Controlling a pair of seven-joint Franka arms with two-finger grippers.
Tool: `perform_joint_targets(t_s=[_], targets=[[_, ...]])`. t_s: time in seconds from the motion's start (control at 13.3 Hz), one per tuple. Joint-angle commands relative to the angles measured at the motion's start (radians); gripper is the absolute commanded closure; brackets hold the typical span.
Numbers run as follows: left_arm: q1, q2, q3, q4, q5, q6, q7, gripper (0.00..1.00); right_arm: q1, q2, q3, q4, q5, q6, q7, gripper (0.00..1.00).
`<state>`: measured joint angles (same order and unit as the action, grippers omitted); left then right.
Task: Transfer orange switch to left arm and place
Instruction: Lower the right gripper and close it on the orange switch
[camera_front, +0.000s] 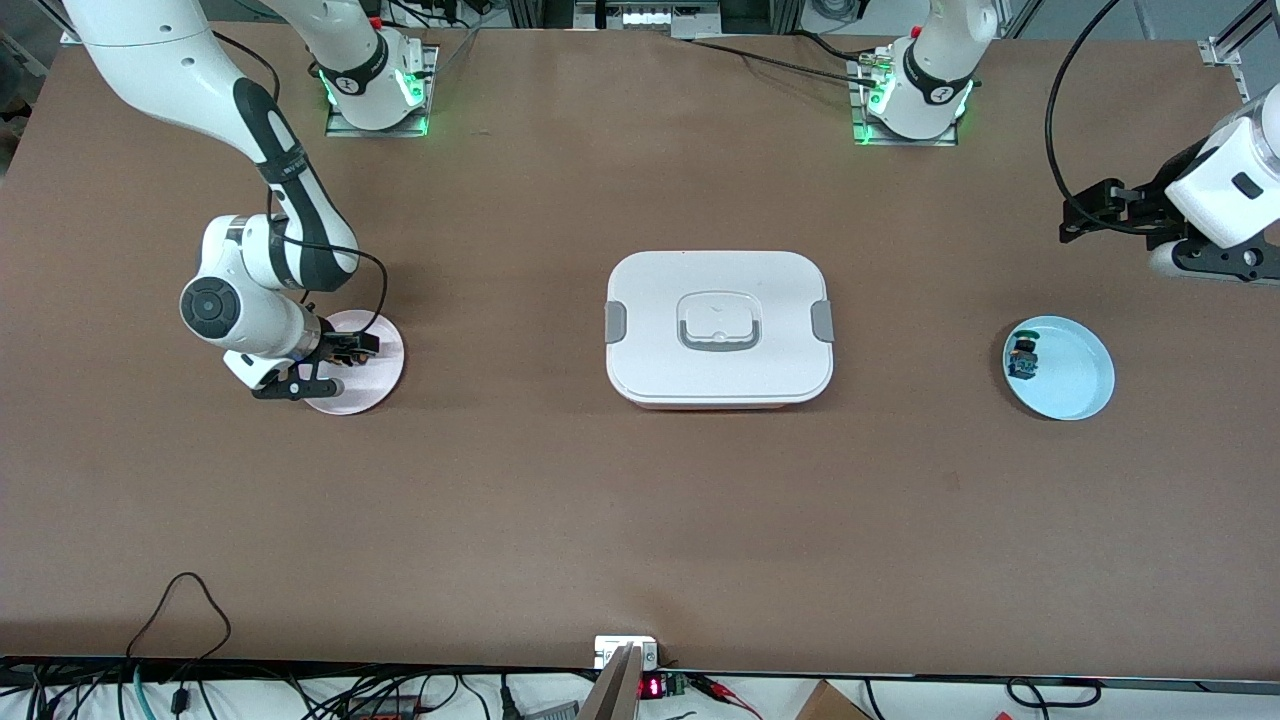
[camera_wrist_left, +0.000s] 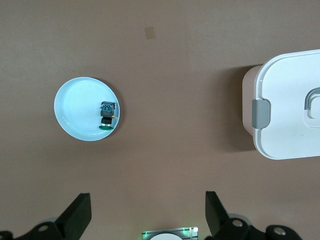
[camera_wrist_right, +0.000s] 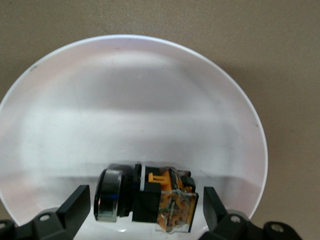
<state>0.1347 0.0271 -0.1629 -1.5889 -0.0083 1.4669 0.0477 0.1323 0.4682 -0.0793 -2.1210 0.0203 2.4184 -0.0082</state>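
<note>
The orange switch (camera_wrist_right: 150, 197) lies on its side on a pink plate (camera_wrist_right: 130, 100), with a dark silver-rimmed cap, black collar and orange body. My right gripper (camera_wrist_right: 147, 206) is low over the plate, open, with one finger on each side of the switch and small gaps between. In the front view the right gripper (camera_front: 352, 348) covers the switch on the pink plate (camera_front: 385, 378). The white box (camera_front: 718, 330) stands at the table's middle. My left gripper (camera_front: 1075, 222) waits high at the left arm's end, open and empty (camera_wrist_left: 147, 215).
A light blue plate (camera_front: 1078, 380) holds the green-capped switch (camera_front: 1024, 357), toward the left arm's end of the table; both show in the left wrist view, plate (camera_wrist_left: 75, 107) and switch (camera_wrist_left: 107, 116). The box's clipped end (camera_wrist_left: 290, 105) shows there too.
</note>
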Motion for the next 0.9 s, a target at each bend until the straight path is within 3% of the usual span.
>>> perform_joint_targets(t_s=[0.0,0.15,0.3,0.53,0.68,0.83], targets=[[-0.003,0.002,-0.001,0.023,0.018,-0.014,-0.003,0.0,-0.003,0.007,0.0,-0.01,0.013,0.024,0.004,0.02],[-0.003,0.002,-0.001,0.023,0.018,-0.014,-0.003,0.0,-0.003,0.007,0.001,-0.01,0.013,0.024,0.004,0.06],[-0.001,0.0,-0.001,0.023,0.018,-0.014,-0.003,0.0,-0.002,0.006,0.0,-0.01,0.013,0.016,0.004,0.28],[-0.003,0.001,-0.001,0.023,0.018,-0.014,-0.003,0.0,-0.003,-0.005,0.0,-0.001,0.013,0.01,-0.006,0.72],[-0.003,0.0,-0.001,0.023,0.018,-0.014,-0.003,0.0,-0.003,-0.02,0.001,0.013,0.013,-0.011,-0.004,0.83],[-0.003,0.002,-0.001,0.023,0.018,-0.014,-0.003,0.0,-0.002,-0.051,0.001,0.045,0.013,-0.068,-0.007,0.86]])
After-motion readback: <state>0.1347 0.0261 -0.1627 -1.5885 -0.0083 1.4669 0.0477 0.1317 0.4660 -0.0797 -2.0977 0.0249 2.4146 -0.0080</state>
